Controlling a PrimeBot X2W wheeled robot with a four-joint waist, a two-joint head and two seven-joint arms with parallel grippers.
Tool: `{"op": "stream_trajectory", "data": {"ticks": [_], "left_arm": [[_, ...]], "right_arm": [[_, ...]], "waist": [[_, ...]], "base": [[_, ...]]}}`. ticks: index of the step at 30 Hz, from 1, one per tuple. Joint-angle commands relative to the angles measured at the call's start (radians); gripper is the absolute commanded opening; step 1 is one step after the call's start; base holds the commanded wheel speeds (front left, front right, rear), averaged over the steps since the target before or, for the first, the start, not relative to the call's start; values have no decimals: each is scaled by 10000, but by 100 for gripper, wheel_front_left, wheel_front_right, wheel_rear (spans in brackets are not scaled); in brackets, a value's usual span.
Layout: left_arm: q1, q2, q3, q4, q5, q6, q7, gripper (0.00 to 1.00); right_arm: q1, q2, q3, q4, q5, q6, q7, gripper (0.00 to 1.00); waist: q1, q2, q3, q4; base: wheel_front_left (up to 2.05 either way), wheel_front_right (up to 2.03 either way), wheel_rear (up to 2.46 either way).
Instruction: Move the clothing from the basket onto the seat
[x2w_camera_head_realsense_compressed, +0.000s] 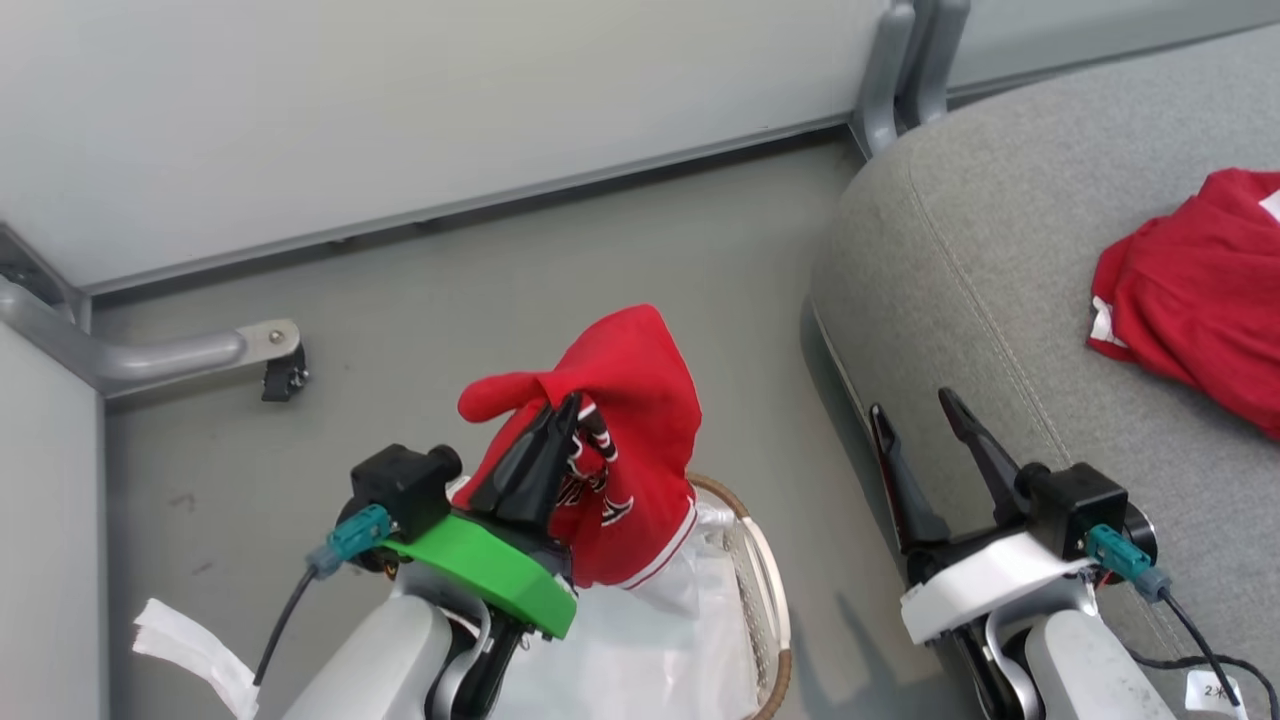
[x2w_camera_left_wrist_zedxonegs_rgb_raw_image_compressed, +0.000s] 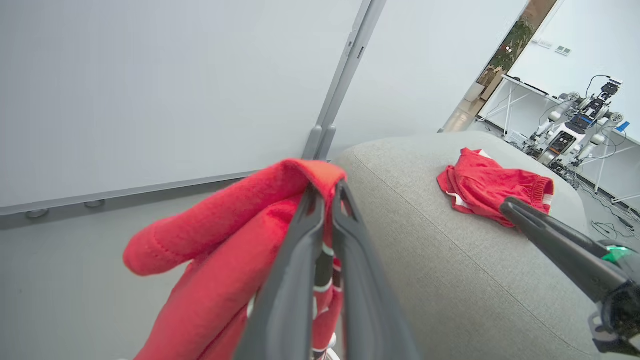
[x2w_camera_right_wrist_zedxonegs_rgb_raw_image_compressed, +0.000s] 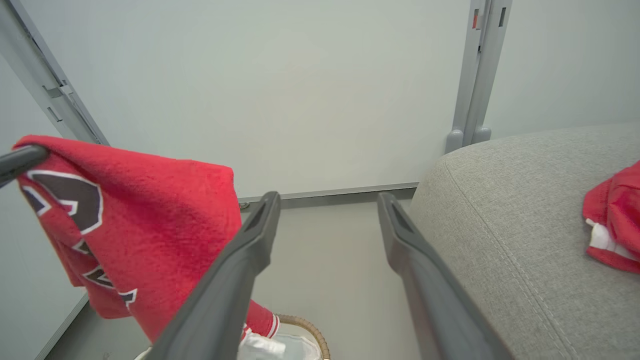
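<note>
Looking down from the head, you had the left jaws nearest, at the lower left, closed tight on a fold of the red jersey (x2w_camera_head_realsense_compressed: 640, 400). Their two dark fingers (x2w_camera_head_realsense_compressed: 530, 455) sat pressed together with the cloth pinched between the tips. The jersey hung from that pinch, clear of the floor (x2w_camera_head_realsense_compressed: 500, 280), and draped over and around the fingers. Black-and-white lettering and a white-trimmed hem showed on the side toward you. Its lower edge hung just over the basket (x2w_camera_head_realsense_compressed: 765, 560), whose brown woven rim curved beneath it. I couldn't tell whether the hem touched the white liner (x2w_camera_head_realsense_compressed: 650, 640) inside.

At the lower right, your right jaws stood wide open with nothing between them. They were splayed in a V above the near edge of the seat (x2w_camera_head_realsense_compressed: 1000, 250). In the right wrist view the gap between them framed bare grey floor.

Further on, the seat lay to the right of the basket, with a strip of floor between the two. On its grey cushion, well beyond the right jaws, a second red garment (x2w_camera_head_realsense_compressed: 1190, 300) with white trim lay crumpled. It was apart from the jersey you held.

Behind everything, a pale wall panel (x2w_camera_head_realsense_compressed: 400, 100) ran along the floor, and a grey post (x2w_camera_head_realsense_compressed: 900, 70) stood at the seat's far corner. In the left wrist view, far past the seat, another robot (x2w_camera_left_wrist_zedxonegs_rgb_raw_image_compressed: 575, 125) stood among white tables.
</note>
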Motion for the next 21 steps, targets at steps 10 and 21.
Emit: {"op": "stream_trajectory", "data": {"ticks": [10,21], "left_arm": [[114,-289,927,-1591,695,-32,-23,0],[-251,-604,1046,-2153,1097,-32,-23,0]], "right_arm": [[705,-39,205,233,-54,-10,1,100],[678,-260,1957,435,-383,-10,1,100]], "waist": [[1,0,-804,357],[1,0,-1087,581]], "base": [[0,0,0],[0,0,0]]}}
